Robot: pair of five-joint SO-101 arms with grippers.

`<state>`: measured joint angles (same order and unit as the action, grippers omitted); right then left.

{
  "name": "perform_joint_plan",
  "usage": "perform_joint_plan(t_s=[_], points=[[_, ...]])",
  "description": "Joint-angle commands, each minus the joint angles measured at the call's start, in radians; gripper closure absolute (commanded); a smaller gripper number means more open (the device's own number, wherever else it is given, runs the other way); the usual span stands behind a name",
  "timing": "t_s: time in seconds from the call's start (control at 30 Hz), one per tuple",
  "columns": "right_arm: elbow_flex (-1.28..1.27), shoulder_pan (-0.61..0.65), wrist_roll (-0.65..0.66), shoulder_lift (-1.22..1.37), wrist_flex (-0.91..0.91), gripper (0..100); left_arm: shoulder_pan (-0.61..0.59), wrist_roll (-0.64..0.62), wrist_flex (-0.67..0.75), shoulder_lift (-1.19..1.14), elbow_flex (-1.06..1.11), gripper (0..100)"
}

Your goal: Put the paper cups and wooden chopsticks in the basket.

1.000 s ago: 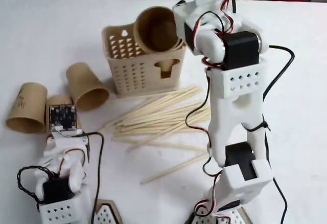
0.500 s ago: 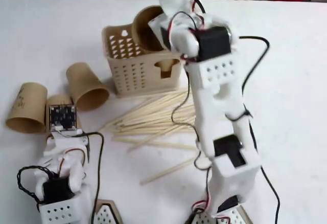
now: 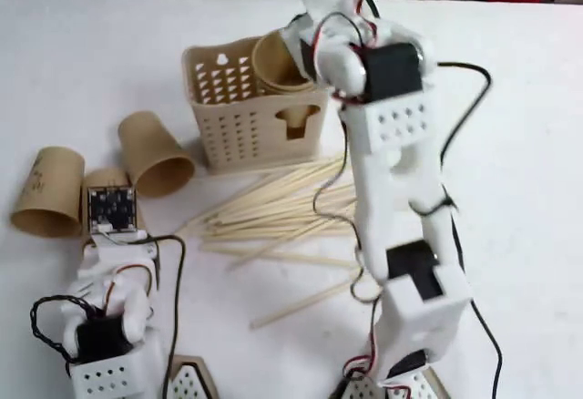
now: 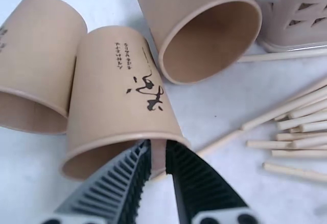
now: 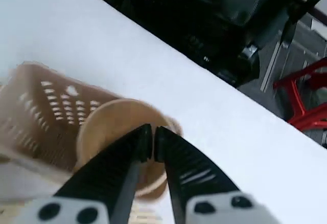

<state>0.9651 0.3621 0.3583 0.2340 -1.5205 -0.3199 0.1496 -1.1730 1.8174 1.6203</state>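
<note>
Your right arm [image 3: 401,189] reaches from its base at the near edge of the table [image 3: 82,53] across the chopsticks [image 3: 273,212]. Its wrist is bent down over the basket [image 3: 237,126]. The right gripper [image 5: 152,134] is shut on nothing, with its fingertips at the mouth of the upright cup [image 5: 110,127]. That cup sits mouth up in the end of the basket on this arm's side, with its rim above the basket's wall. You cannot tell whether it rests on the bottom.

Your left arm [image 3: 105,326] is folded low and close to its base, with the wrist pointing out toward three cups lying on their sides. The left gripper [image 4: 157,150] is nearly shut and holds nothing, with its fingertips at the mouth of the middle cup [image 4: 117,101], under the upper rim. The outer cup [image 4: 36,55] lies against the middle cup on the side away from the basket. The third cup [image 4: 204,29] lies just beside the middle cup on the basket side, near the basket's corner.

The chopsticks lie in a loose heap on the table in front of the basket, some of them passing under the right arm.
</note>
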Motion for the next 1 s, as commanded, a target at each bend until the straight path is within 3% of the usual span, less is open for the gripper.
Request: perform_joint_plan(t_s=[0.0, 0.2, 0.37, 0.67, 0.97], points=[[0.029, 0.004, 0.009, -0.122, -0.142, 97.4, -0.005, 0.009, 0.018, 0.008, -0.009, 92], [-0.109, -0.091, 0.009, -0.222, -0.202, 97.9, -0.007, 0.02, 0.023, 0.008, -0.032, 92], [-0.42, -0.134, 0.011, -0.392, -0.199, 97.9, -0.007, 0.176, 0.015, 0.008, -0.147, 92], [-1.02, -0.145, 0.011, -0.78, -0.085, 97.9, -0.007, 0.261, -0.114, -0.002, -0.486, 92], [-1.61, -0.147, 0.011, -1.152, 0.213, 97.4, -0.007, 0.358, -0.361, -0.449, -0.961, 92]])
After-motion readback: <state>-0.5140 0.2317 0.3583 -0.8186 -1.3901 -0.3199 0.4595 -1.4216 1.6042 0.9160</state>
